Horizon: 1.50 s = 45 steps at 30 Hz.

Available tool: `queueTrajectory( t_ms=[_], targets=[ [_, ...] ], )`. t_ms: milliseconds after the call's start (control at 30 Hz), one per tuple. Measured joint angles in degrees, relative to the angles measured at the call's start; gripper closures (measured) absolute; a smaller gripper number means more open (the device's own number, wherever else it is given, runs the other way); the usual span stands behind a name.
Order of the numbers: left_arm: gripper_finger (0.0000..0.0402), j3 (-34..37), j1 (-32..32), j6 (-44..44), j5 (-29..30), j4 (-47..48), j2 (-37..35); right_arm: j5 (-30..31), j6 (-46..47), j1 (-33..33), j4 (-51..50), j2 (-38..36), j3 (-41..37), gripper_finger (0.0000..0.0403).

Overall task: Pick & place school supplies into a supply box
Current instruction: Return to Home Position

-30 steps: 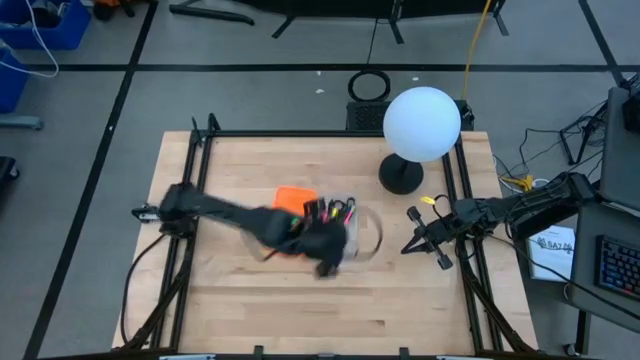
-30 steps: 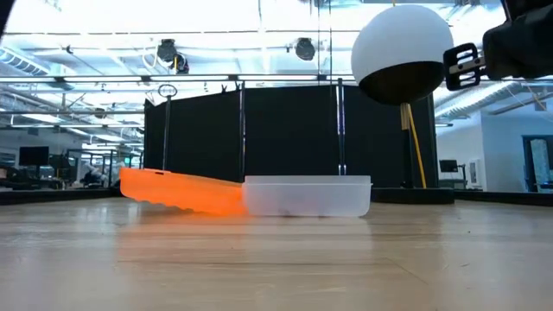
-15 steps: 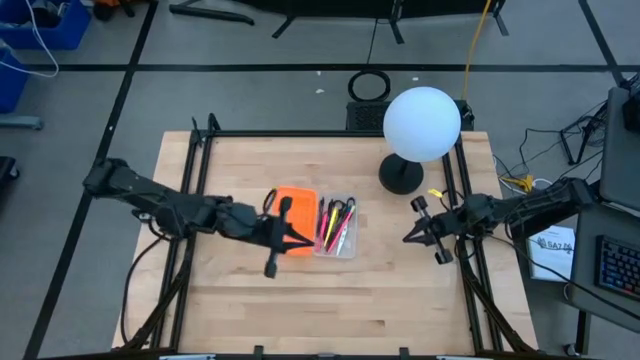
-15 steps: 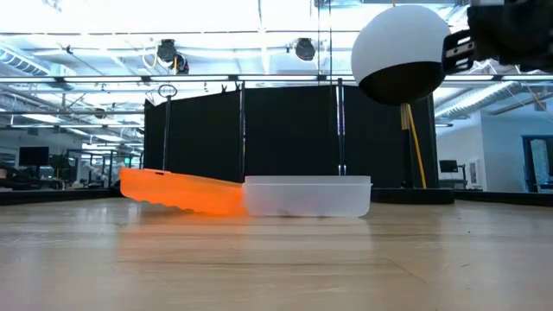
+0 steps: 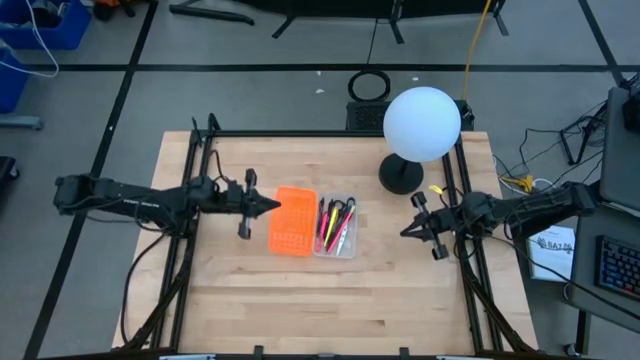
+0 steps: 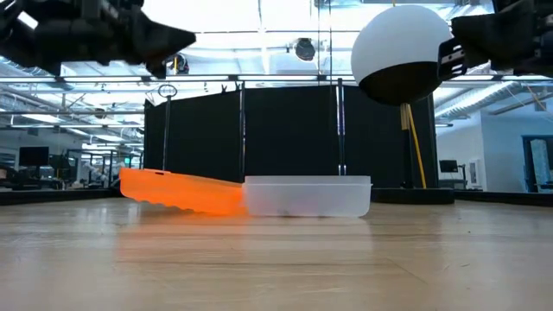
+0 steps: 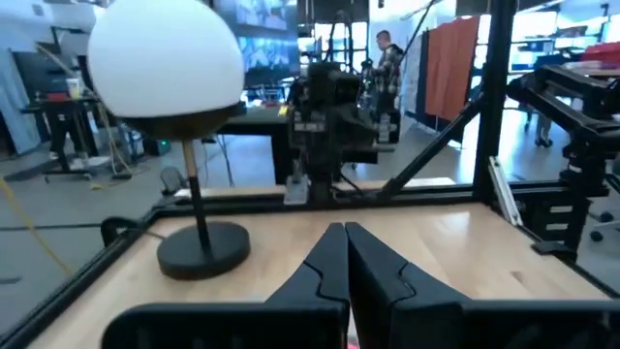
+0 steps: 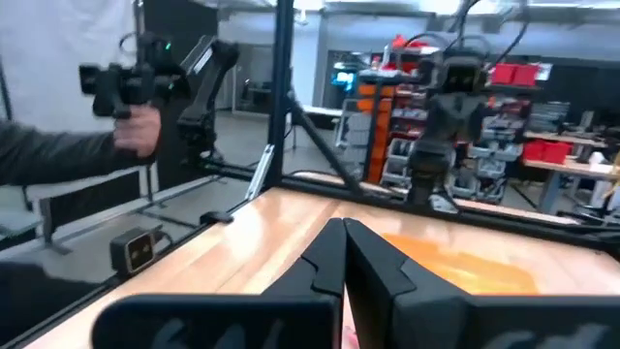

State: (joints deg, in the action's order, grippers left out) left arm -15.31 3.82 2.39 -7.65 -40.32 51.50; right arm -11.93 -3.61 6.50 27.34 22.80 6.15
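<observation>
The supply box [image 5: 338,228], a clear tray, rests flat on the table; in the low view the supply box [image 6: 307,196] shows as a frosted wall. Pink, yellow and black pens and pencils [image 5: 333,222] lie inside it. An orange perforated piece [image 5: 292,220] sits beside it, its edge leaning against the box in the low view. My left gripper [image 5: 272,205] hovers shut above the table, just left of the orange piece. My right gripper [image 5: 405,232] hovers shut to the right of the box. In each wrist view the fingers, left gripper [image 7: 344,247] and right gripper [image 8: 342,242], are closed together.
A white globe lamp [image 5: 421,124] stands on a black base [image 5: 400,175] at the table's far right. Black frame rails [image 5: 196,190] run along both sides. A person's hand holding a device [image 8: 136,124] shows beyond the table's edge.
My left arm has drawn back from above the supply box toward the table's left edge, and the gripper has come into the top of the low view. The box and the orange piece have stayed in place.
</observation>
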Motion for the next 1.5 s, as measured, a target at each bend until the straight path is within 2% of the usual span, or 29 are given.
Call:
queueTrajectory(
  t_ms=[167,300,500,600,700,933,1167,1333,1500],
  targets=[
    [0.04,4.55,-1.47,2.08,0.27,-0.44,-4.88,0.04,4.17,-2.43,-3.76,-4.83,0.0,0.0403],
    [0.04,8.37,-3.54,3.11,4.65,-0.42,-9.31,0.16,4.87,-2.98,-9.13,-10.22,-0.25,0.0403],
    [0.0401,13.32,-7.86,5.33,9.5,-2.1,-13.41,3.27,5.07,-3.21,-8.85,-16.24,-3.26,0.0403],
    [0.0401,14.72,-10.32,8.02,13.85,-2.54,-14.48,5.22,5.11,-3.2,-8.74,-17.38,-5.04,0.0403],
    [0.0401,14.73,-11.68,9.21,14.19,-1.76,-14.72,7.1,4.9,-3.19,-9.16,-17.54,-5.05,0.0403],
    [0.0401,14.73,-12.48,10.15,16.77,2.09,-14.78,7.41,2.97,-3.19,-10.05,-17.51,-5.16,0.0403],
    [0.0401,14.73,-10.48,16.77,16.18,3.38,-19.23,7.41,1.87,-3.19,-8.05,-17.52,-5.2,0.0403],
    [0.0401,14.73,-3.01,15.94,5.51,6.5,-22.57,7.39,0.59,-3.19,-7.67,-17.52,-5.25,0.0403],
    [0.0401,14.73,0.28,16.67,-0.6,8.21,-30.08,7.39,1.1,-3.19,-7.48,-17.52,-5.29,0.0403]
  ],
)
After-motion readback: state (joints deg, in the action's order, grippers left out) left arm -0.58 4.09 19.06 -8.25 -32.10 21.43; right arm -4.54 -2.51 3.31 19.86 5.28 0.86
